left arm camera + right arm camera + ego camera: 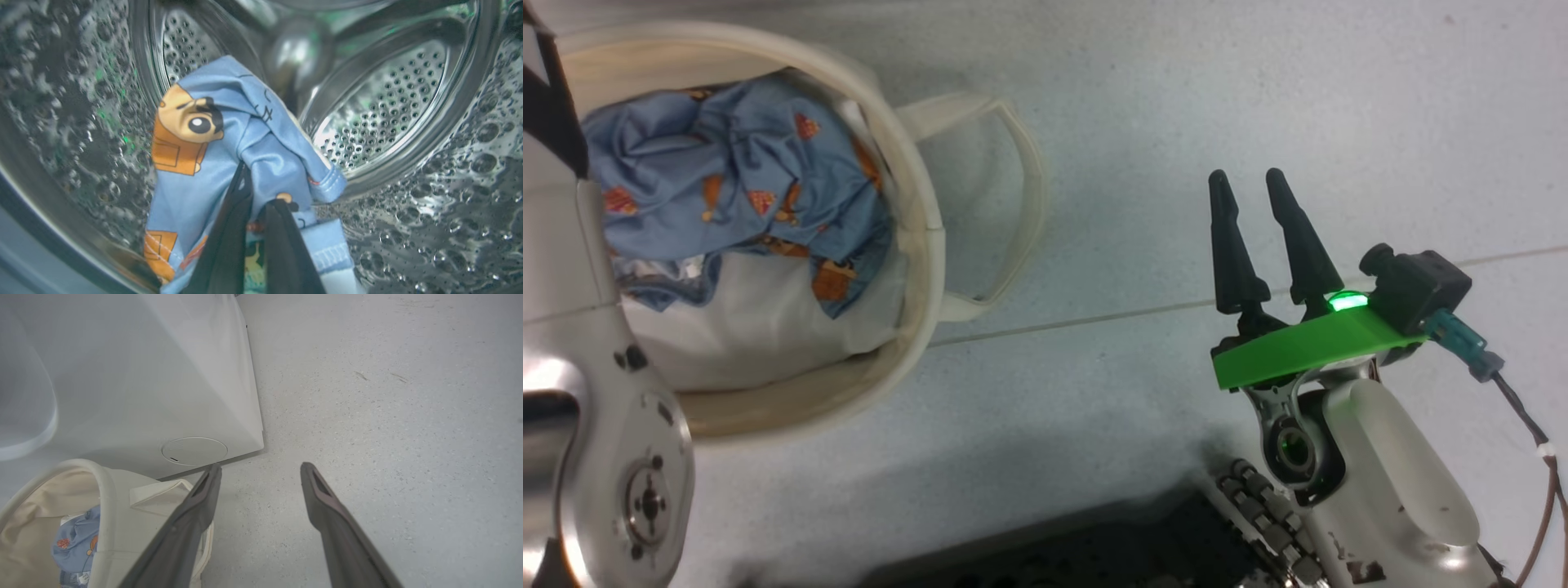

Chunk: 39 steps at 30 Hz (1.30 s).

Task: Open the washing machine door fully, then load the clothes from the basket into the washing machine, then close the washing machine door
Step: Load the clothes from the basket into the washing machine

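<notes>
Perforated drum (388,102) surrounds the left hand (259,183), which pinches the clothes (212,163).

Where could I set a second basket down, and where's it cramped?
Bare floor lies between the basket and the right gripper, and beside the washing machine. Crowded: the basket holds clothes; the left gripper pinches a blue garment inside the drum.

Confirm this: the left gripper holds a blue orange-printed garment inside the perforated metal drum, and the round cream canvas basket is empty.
The round cream canvas basket is not empty: the head view shows blue orange-spotted clothes in it. The rest stands.
</notes>
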### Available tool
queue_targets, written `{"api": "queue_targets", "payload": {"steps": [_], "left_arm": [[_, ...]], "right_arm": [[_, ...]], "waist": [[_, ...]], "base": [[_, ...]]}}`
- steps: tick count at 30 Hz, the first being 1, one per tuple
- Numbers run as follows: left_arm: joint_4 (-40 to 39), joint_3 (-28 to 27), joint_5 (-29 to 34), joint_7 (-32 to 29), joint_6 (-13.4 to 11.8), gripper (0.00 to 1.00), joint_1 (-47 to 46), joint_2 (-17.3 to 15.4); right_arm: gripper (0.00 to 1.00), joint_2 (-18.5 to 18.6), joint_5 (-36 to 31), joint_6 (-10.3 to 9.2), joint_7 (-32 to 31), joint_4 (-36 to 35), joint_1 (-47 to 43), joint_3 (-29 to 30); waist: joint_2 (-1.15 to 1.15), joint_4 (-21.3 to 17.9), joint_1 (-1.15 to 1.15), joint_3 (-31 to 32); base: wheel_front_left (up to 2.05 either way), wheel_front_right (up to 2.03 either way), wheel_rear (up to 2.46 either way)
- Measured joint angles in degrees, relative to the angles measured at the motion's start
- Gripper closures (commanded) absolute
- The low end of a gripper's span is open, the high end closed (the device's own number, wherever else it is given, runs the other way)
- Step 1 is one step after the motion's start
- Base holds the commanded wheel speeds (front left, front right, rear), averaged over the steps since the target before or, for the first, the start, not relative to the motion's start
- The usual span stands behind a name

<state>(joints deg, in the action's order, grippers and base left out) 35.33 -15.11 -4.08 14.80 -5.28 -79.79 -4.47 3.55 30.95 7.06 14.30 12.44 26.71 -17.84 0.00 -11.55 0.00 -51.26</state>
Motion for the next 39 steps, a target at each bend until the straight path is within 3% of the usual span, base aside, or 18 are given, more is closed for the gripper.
{"api": "queue_targets", "payload": {"steps": [7, 8, 9, 17, 22, 33, 39], "left_arm": [[3.1, -0.3, 0.1, 0.0, 0.9, 1.00, -4.8, -0.4], [3.4, -0.3, 0.6, 0.0, 0.6, 0.80, -5.5, -0.4], [3.6, -0.2, 1.1, 0.0, 0.5, 0.00, -6.1, -0.5], [3.2, 0.3, 1.9, 0.0, 0.3, 0.00, -5.6, -0.3], [0.7, 0.7, 1.9, 0.0, 0.8, 0.00, 0.6, 0.8], [0.0, 4.4, 0.8, 0.0, 2.9, 0.00, 19.4, 2.9], [0.6, 8.0, -2.9, 0.0, 3.4, 0.00, 33.5, 3.0]], "right_arm": [[0.00, 0.0, 0.5, 0.00, 0.0, -0.7, 0.0, 0.0], [0.00, 0.0, 0.5, 0.00, 0.0, -0.9, 0.0, 0.0], [0.00, 0.0, 0.5, 0.00, 0.0, -1.0, 0.0, 0.1], [0.00, -0.1, 0.5, 0.00, 0.0, -0.9, 0.9, 0.5], [0.00, -0.1, -0.7, 0.00, 0.0, 0.0, 2.0, 0.9], [0.00, -0.1, -2.3, 0.00, 0.0, 2.4, 1.7, 2.1], [0.00, -0.1, -2.5, 0.00, 0.0, 4.2, -3.3, 2.8]], "waist": [[0.00, -1.2, 0.00, -2.0], [0.00, -1.3, 0.00, -2.3], [0.00, -1.3, 0.00, -2.7], [0.00, 0.1, 0.00, -2.9], [0.00, 1.8, 0.00, -0.4], [0.00, 5.7, 0.00, 10.5], [0.00, 7.8, -0.01, 20.1]], "base": [[0.00, 0.00, 0.00], [0.00, 0.00, 0.00], [0.00, 0.00, 0.00], [0.00, 0.00, 0.00], [0.00, 0.00, 0.00], [0.00, 0.00, 0.00], [0.00, 0.00, 0.00]]}}
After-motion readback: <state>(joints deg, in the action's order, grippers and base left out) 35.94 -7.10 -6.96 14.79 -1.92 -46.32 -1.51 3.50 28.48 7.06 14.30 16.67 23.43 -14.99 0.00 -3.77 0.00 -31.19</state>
